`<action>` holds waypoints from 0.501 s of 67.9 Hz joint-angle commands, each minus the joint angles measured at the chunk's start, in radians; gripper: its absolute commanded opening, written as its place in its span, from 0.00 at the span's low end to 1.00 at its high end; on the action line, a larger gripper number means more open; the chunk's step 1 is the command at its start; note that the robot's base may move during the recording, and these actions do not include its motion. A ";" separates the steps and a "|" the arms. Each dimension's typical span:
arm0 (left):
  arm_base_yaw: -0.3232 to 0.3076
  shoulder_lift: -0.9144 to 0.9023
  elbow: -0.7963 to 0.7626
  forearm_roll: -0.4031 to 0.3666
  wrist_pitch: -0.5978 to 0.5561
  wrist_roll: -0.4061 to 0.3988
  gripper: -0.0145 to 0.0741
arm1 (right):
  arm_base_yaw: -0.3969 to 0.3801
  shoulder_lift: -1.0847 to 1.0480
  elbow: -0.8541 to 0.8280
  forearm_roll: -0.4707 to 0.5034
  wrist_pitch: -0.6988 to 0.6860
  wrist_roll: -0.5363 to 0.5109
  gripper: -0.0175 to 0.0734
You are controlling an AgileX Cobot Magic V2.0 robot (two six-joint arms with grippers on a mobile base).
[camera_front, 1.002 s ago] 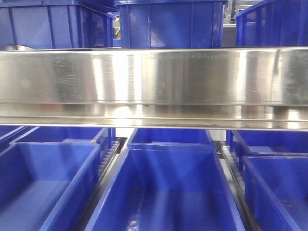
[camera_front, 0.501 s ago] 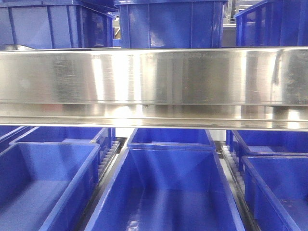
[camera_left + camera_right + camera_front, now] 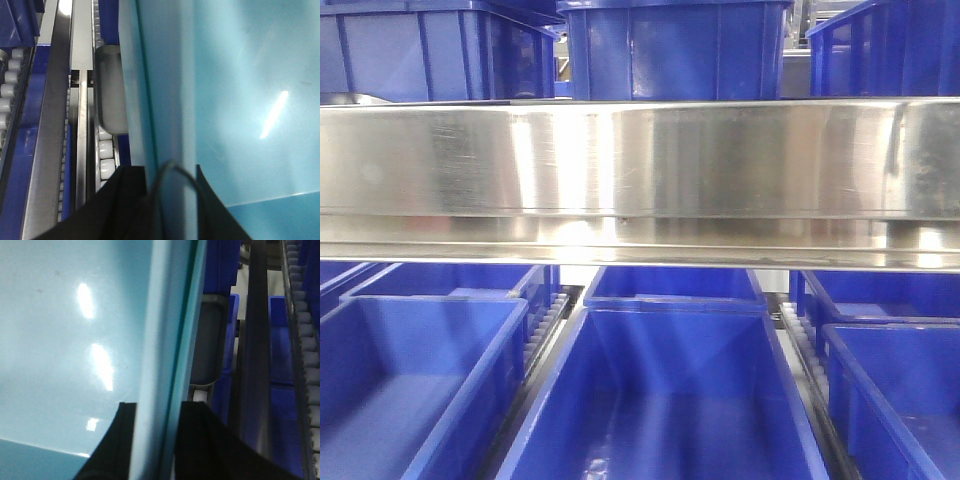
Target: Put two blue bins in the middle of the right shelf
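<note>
A pale sky-blue bin fills both wrist views; its smooth inner wall (image 3: 235, 100) and wall (image 3: 65, 340) show light glare. My left gripper (image 3: 170, 197) is shut on the bin's left wall, one black finger (image 3: 127, 200) outside and the other inside. My right gripper (image 3: 156, 437) is shut on the opposite wall, one finger (image 3: 117, 440) inside and the other outside. I cannot tell whether a second bin is nested in this one. The front view shows neither the pale bin nor the grippers.
A wide stainless shelf beam (image 3: 640, 170) crosses the front view. Royal-blue crates (image 3: 675, 50) stand above it and more crates (image 3: 670, 390) lie below. Roller tracks (image 3: 105, 155) and rollers (image 3: 306, 325) run beside the bin, with metal rails (image 3: 55, 125) alongside.
</note>
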 commanded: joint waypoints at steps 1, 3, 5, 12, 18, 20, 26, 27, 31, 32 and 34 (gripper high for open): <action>-0.006 -0.026 -0.020 -0.041 -0.100 0.014 0.04 | -0.002 -0.012 -0.015 -0.015 -0.079 -0.001 0.02; -0.006 -0.026 -0.020 -0.041 -0.100 0.014 0.04 | -0.002 -0.012 -0.015 -0.015 -0.081 -0.001 0.02; -0.006 -0.026 -0.020 -0.041 -0.100 0.014 0.04 | -0.002 -0.012 -0.015 -0.015 -0.081 -0.001 0.02; -0.006 -0.026 -0.020 -0.041 -0.100 0.014 0.04 | -0.002 -0.012 -0.015 -0.015 -0.081 -0.001 0.02; -0.006 -0.026 -0.020 -0.041 -0.100 0.014 0.04 | -0.002 -0.012 -0.015 -0.015 -0.081 -0.001 0.02; -0.006 -0.026 -0.020 -0.041 -0.100 0.014 0.04 | -0.002 -0.012 -0.015 -0.015 -0.081 -0.001 0.02; -0.006 -0.026 -0.020 -0.041 -0.100 0.014 0.04 | -0.002 -0.012 -0.015 -0.015 -0.081 -0.001 0.02; -0.006 -0.026 -0.020 -0.041 -0.100 0.014 0.04 | -0.002 -0.012 -0.015 -0.015 -0.083 -0.001 0.02; -0.006 -0.026 -0.020 -0.041 -0.100 0.014 0.04 | -0.002 -0.012 -0.015 -0.015 -0.085 -0.001 0.02; -0.006 -0.026 -0.020 -0.041 -0.100 0.014 0.04 | -0.002 -0.012 -0.015 -0.015 -0.086 -0.001 0.02; -0.006 -0.026 -0.020 -0.041 -0.100 0.014 0.04 | -0.002 -0.012 -0.015 -0.015 -0.087 -0.001 0.02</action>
